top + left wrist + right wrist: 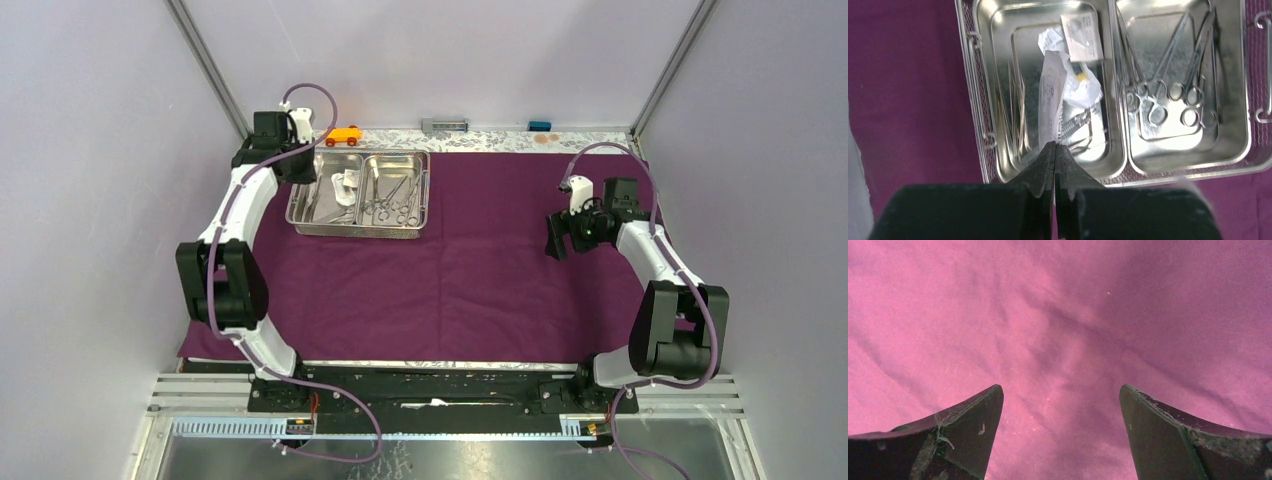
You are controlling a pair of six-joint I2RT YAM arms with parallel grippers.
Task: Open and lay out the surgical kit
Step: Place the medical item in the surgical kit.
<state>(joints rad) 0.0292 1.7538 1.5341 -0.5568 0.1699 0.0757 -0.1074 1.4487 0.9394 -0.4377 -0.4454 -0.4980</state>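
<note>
Kit tray [357, 232] sits far left on the cloth [480, 280]. Left gripper [1054, 145] is clenched, seemingly nipping the near end of the long packet [1052, 95] in the left compartment: light, flimsy, slippery, best pinched at an edge. Right gripper [1060, 386] hangs spread, empty, over cloth

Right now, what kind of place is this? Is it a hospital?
Probably a robot lab booth, not a hospital. Two robot arms are bolted to a table inside plain walls, and a tray of surgical tools sits on a purple cloth near a toy car.
</note>
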